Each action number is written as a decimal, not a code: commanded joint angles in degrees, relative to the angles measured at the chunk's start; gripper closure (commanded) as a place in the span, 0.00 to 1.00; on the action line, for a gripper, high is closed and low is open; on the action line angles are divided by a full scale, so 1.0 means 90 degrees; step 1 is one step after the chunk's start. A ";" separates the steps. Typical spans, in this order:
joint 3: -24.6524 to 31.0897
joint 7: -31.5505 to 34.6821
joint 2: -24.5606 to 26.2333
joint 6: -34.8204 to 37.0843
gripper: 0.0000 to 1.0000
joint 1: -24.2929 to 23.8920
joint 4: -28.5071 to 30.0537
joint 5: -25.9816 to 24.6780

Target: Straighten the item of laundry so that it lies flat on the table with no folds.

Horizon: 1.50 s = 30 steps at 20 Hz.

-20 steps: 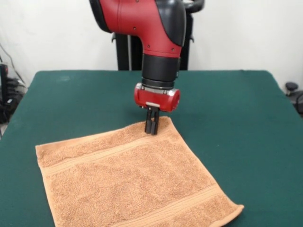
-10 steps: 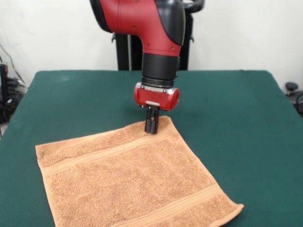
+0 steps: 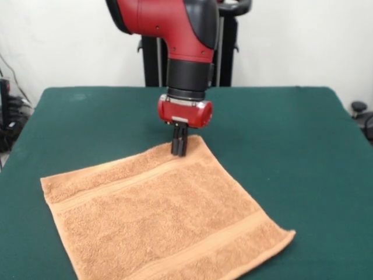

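Flat now: orange-tan towel (image 3: 160, 219) spread on green desk (image 3: 303, 146), woven bands near two edges, left corner toward desk's left side. Jaws of the gripper (image 3: 179, 153) narrow, pinched on towel's far corner. Right corner lifts slightly.

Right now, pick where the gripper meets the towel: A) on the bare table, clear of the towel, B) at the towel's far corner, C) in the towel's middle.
B: the gripper stands with its tips down on the far corner of the towel.
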 commanded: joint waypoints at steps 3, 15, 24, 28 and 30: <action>-0.0097 0.0710 0.0482 0.0766 1.00 -0.0405 0.1338 -0.0653; -0.0082 0.0747 0.0611 0.0763 1.00 -0.0582 0.1226 -0.0872; -0.0015 0.0837 0.0732 0.0690 1.00 -0.0501 0.1174 -0.0773; -0.0029 0.0853 0.0664 0.0678 1.00 -0.0547 0.1287 -0.0818; -0.0119 0.0914 0.0686 0.0478 1.00 -0.0527 0.1458 -0.0886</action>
